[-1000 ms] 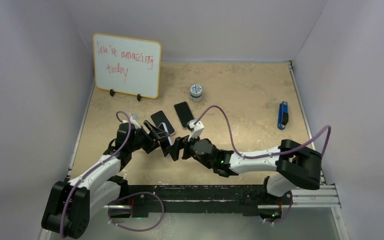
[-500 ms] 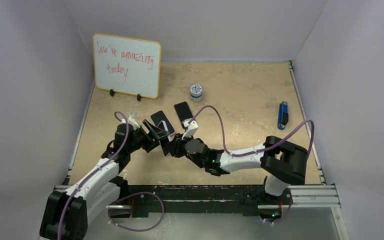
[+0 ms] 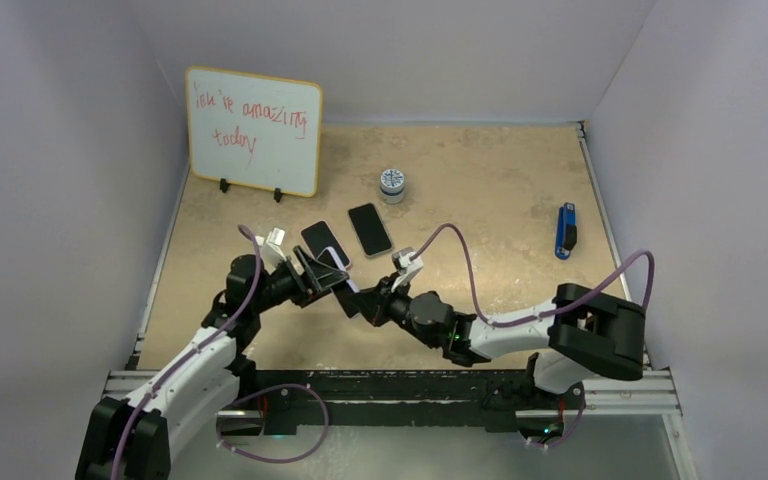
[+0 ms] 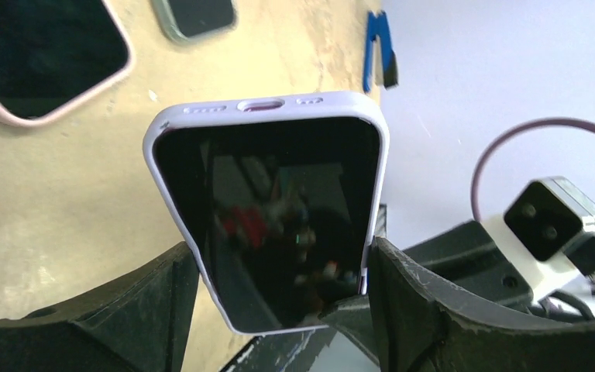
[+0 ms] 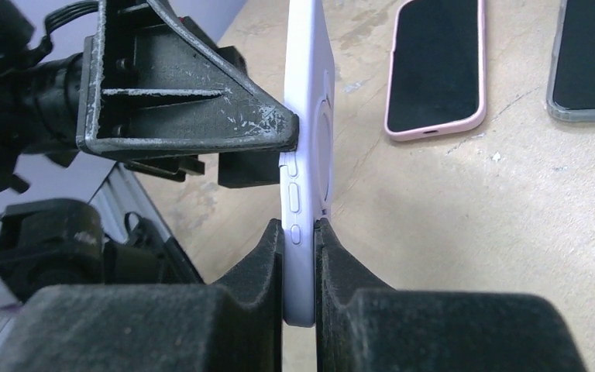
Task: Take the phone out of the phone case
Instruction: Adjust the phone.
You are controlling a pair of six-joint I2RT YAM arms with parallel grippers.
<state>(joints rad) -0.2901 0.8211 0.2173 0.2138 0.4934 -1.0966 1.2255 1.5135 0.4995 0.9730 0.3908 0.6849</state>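
Observation:
A phone [image 4: 271, 225] with a dark screen sits inside a lavender phone case [image 4: 267, 105] and is held in the air, above the table's near middle. My left gripper [image 4: 279, 263] is shut across the case's width, one finger on each long side. My right gripper [image 5: 300, 232] is shut on the case [image 5: 307, 116] near its side buttons, one pad on the screen face and one on the back. From above, both grippers, left [image 3: 318, 275] and right [image 3: 362, 300], meet at the cased phone [image 3: 340, 280].
A pink-cased phone [image 3: 324, 243] and a grey-cased phone [image 3: 369, 228] lie flat just beyond the grippers. A whiteboard [image 3: 253, 130] stands at the back left, a small round tin [image 3: 392, 183] at the back middle, and a blue tool [image 3: 565, 230] at the right.
My right gripper has closed from open onto the edge of the cased phone. The right arm shifted and the left arm tilted the phone a little to the right.

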